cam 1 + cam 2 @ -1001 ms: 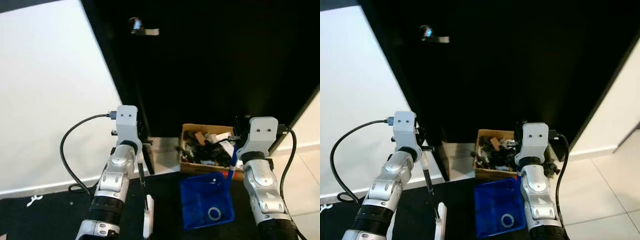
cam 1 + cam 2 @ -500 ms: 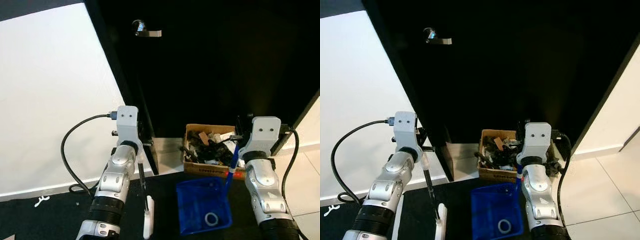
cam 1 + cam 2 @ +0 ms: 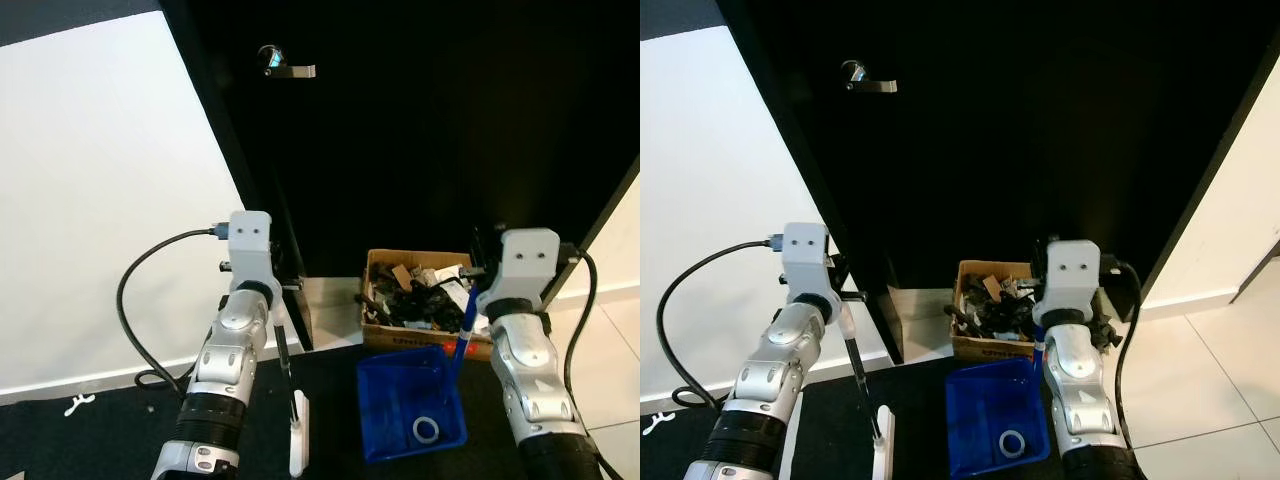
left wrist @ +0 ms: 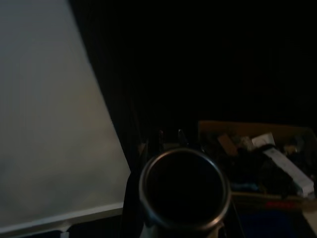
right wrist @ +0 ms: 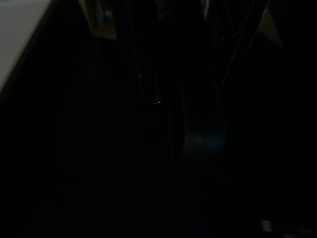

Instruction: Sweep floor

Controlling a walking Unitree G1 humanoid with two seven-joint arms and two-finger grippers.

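Note:
My left gripper [image 3: 284, 292] is shut on a broom, whose thin black stick [image 3: 286, 365] runs down to a white brush head [image 3: 299, 442] on the dark floor. In the left wrist view the stick's round metal end [image 4: 183, 188] sits close to the lens. My right gripper [image 3: 474, 286] is shut on the blue handle [image 3: 463, 335] of a blue dustpan [image 3: 395, 400], which rests low in front of me. A small pale ring [image 3: 426, 430] lies inside the pan. The right wrist view is almost black.
A cardboard box [image 3: 400, 338] full of dark clutter stands just beyond the dustpan, against a black door [image 3: 420, 130] with a silver handle [image 3: 285, 66]. A white wall [image 3: 100, 200] is at the left and pale tiles [image 3: 615, 350] at the right. A small white scrap [image 3: 75, 405] lies on the dark floor.
The whole picture sways slightly as the camera moves. Both arms, the broom and the dustpan keep nearly the same pose.

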